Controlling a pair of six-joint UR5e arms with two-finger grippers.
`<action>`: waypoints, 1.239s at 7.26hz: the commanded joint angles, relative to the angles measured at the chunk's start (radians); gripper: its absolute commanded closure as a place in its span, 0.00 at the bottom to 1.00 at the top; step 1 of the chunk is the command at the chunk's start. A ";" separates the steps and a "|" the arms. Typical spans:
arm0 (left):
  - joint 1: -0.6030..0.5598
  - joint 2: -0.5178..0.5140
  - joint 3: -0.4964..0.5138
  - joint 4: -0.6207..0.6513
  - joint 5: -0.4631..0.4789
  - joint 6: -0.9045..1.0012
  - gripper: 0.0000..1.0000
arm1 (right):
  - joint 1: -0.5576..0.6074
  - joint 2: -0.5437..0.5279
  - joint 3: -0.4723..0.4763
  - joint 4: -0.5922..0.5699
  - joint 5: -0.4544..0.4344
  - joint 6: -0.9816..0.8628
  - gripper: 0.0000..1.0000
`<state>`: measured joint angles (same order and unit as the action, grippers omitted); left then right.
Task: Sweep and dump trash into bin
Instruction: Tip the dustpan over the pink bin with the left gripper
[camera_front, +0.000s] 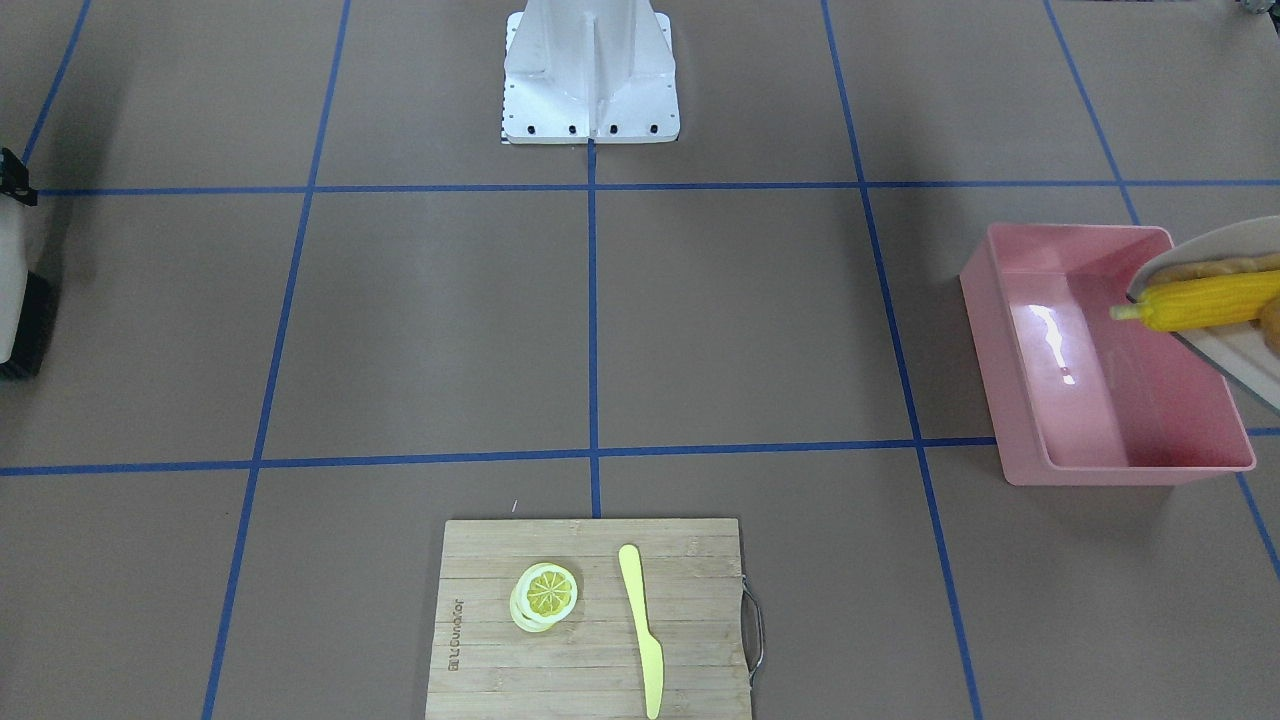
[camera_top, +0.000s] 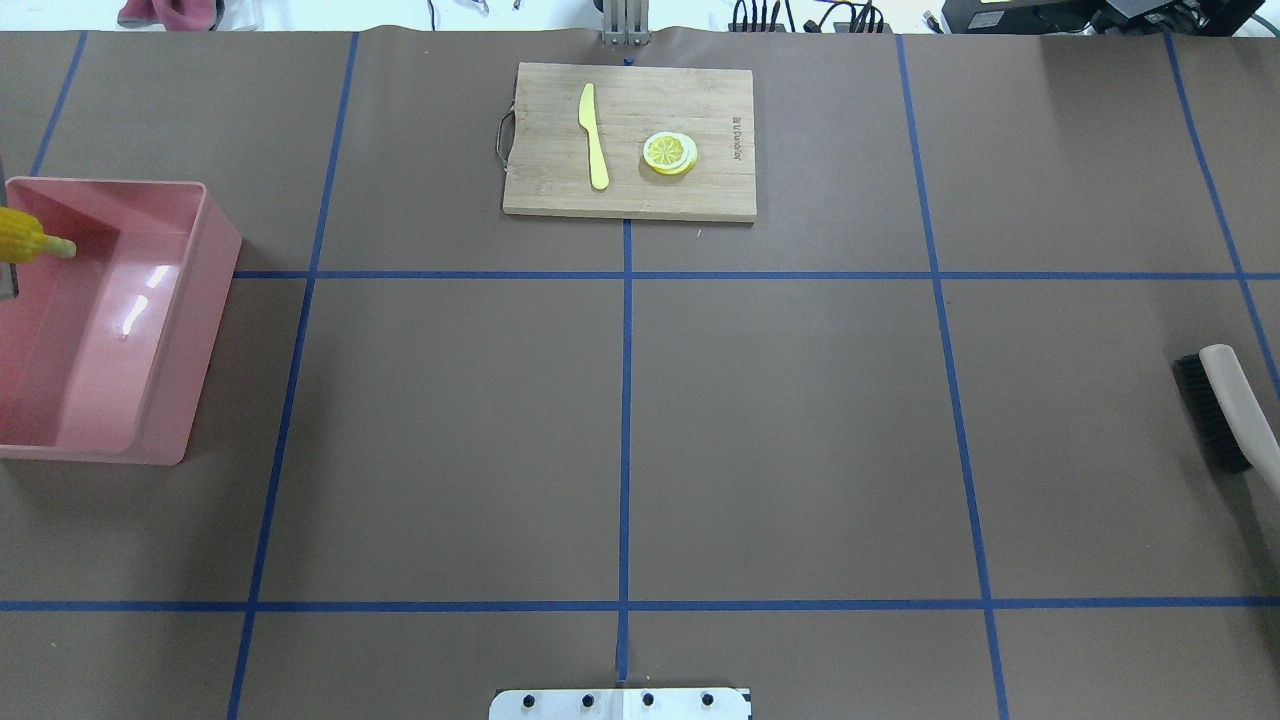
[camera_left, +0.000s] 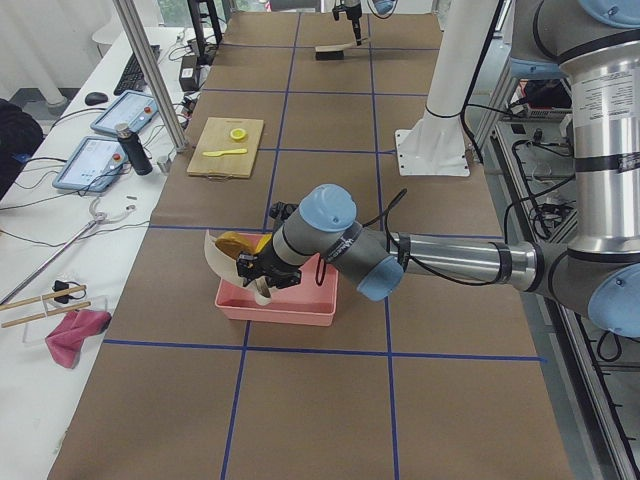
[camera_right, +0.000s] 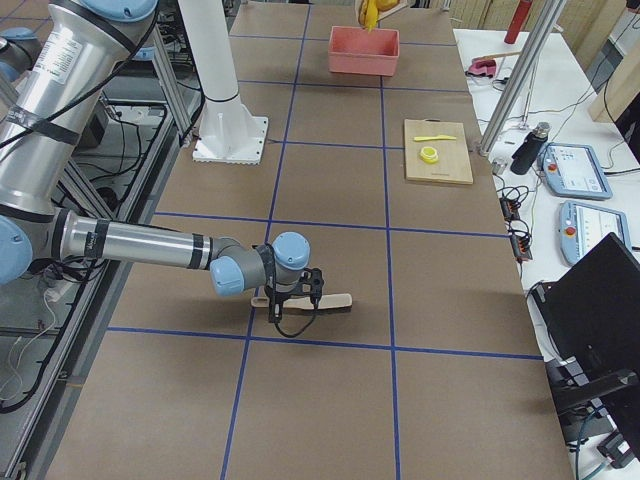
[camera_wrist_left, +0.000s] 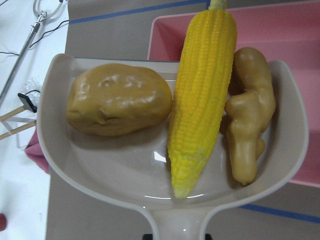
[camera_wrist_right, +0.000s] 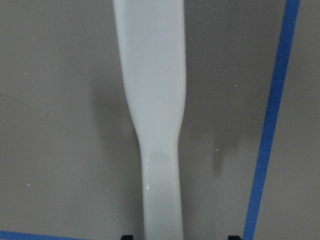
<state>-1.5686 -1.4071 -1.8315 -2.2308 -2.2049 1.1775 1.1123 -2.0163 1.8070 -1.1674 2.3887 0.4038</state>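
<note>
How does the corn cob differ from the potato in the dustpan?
The corn cob is bright yellow; the potato is orange-brown. The corn cob is long and tapered, the potato short and rounded. The corn cob's tip juts past the front edge of the dustpan, over the bin; the potato lies wholly inside. Both rest in the dustpan.

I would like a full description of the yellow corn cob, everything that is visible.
The corn cob is a toy with a glossy plastic look, bright yellow, with neat kernel rows and a pale stem tip. It lies lengthways in the raised beige dustpan, between the potato and the ginger root, touching both. Its stem end reaches past the pan's open edge, over the pink bin.
</note>
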 joint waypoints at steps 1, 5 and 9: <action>0.063 -0.013 -0.041 -0.012 0.089 0.123 1.00 | 0.093 0.005 0.000 -0.008 0.044 -0.037 0.00; 0.094 -0.027 -0.057 0.013 0.047 0.111 1.00 | 0.376 0.048 0.040 -0.252 -0.026 -0.232 0.00; 0.093 -0.042 -0.057 0.063 -0.258 -0.123 1.00 | 0.429 0.050 0.159 -0.477 -0.158 -0.408 0.00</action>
<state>-1.4756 -1.4476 -1.8876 -2.1712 -2.3773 1.1144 1.5290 -1.9680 1.9258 -1.5899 2.2808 0.0160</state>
